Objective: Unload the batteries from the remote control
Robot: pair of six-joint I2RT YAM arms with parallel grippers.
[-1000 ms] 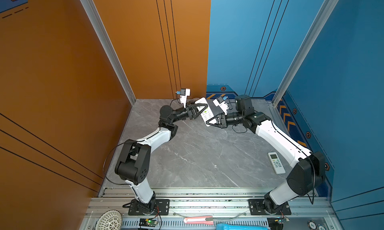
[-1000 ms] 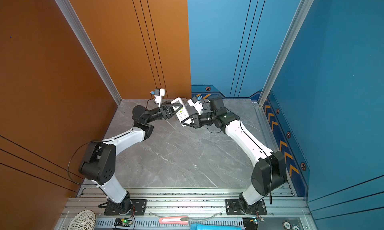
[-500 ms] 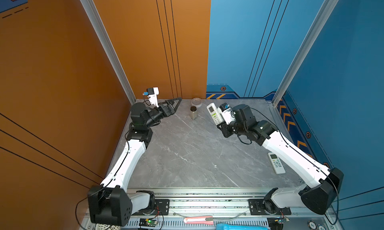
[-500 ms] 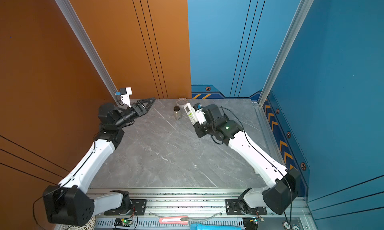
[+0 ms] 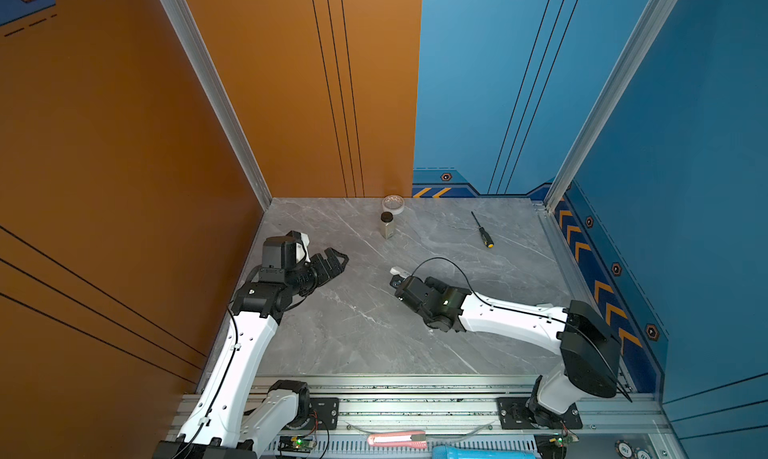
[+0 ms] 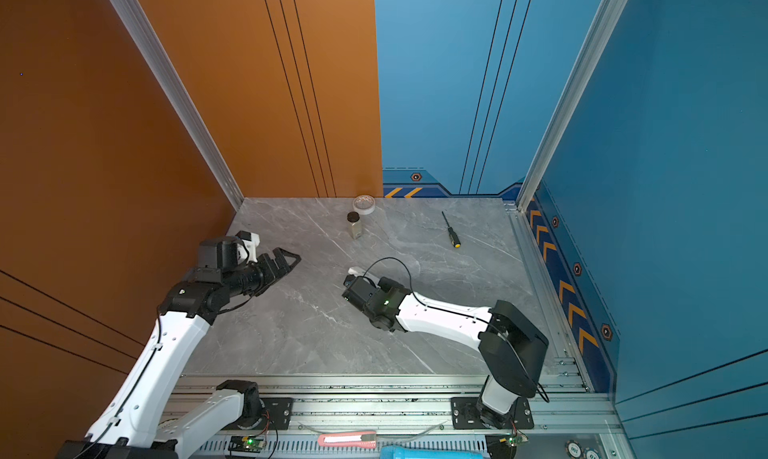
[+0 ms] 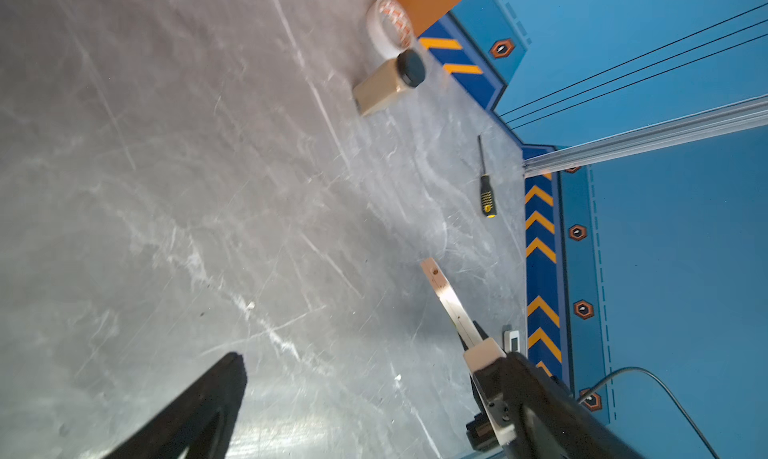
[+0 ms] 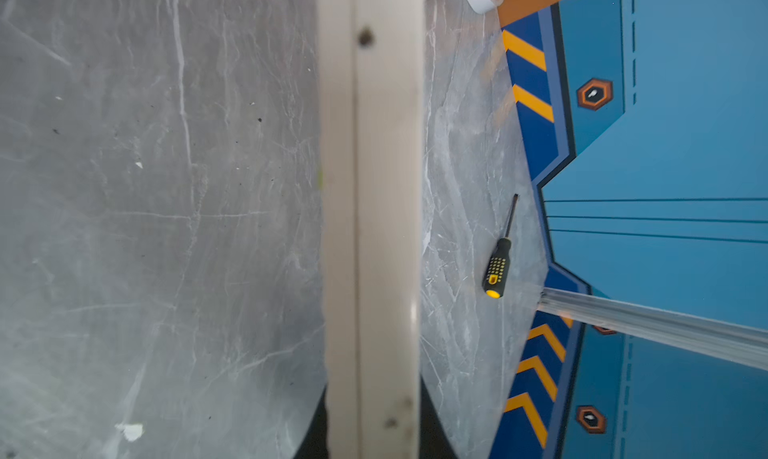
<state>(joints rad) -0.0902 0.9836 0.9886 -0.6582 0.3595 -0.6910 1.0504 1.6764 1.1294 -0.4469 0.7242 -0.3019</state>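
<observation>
Pulling away from the meeting at the back, the left gripper point(image 5: 337, 259) now hangs wide and empty at centre left; the right gripper point(image 8: 372, 432) alone clamps the remote control point(image 8: 374, 187), mid-frame. No batteries visible, likely still inside.
</observation>
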